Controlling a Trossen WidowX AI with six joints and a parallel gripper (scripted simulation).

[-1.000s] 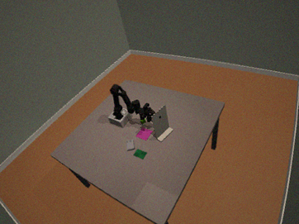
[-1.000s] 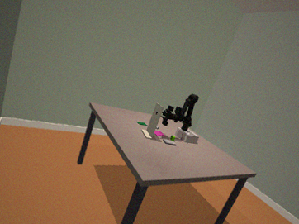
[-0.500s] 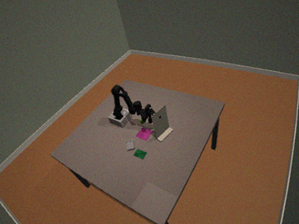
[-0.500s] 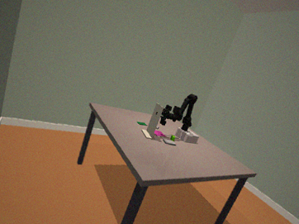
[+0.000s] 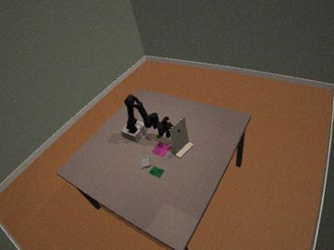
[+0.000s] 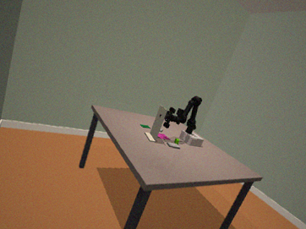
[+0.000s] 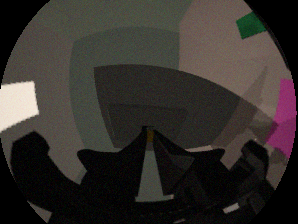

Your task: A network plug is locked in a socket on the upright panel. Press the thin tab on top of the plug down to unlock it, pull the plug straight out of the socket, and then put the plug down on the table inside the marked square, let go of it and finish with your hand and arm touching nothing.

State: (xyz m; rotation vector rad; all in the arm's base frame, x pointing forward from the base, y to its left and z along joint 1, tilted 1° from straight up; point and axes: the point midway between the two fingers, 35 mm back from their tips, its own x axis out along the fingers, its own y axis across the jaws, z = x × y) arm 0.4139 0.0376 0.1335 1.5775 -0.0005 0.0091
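Grey table [image 5: 113, 178] carries the panel [image 5: 178, 133] – wrist view alone shows the claw [image 7: 148, 137] nearly shut.

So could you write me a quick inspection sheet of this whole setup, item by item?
Surface: grey table on dark legs; a paler patch near one corner.
Job's things: white upright panel on its base; magenta square on the table beside it. The plug is too small to make out.
Clutter: green tile, grey tile, small green block near the arm's base.
Gripper: gripper close against the panel's face, fingers nearly shut; whether they pinch the plug cannot be told.
Cables: nothing seen.
Surroundings: orange floor, grey-green walls, pale skirting.
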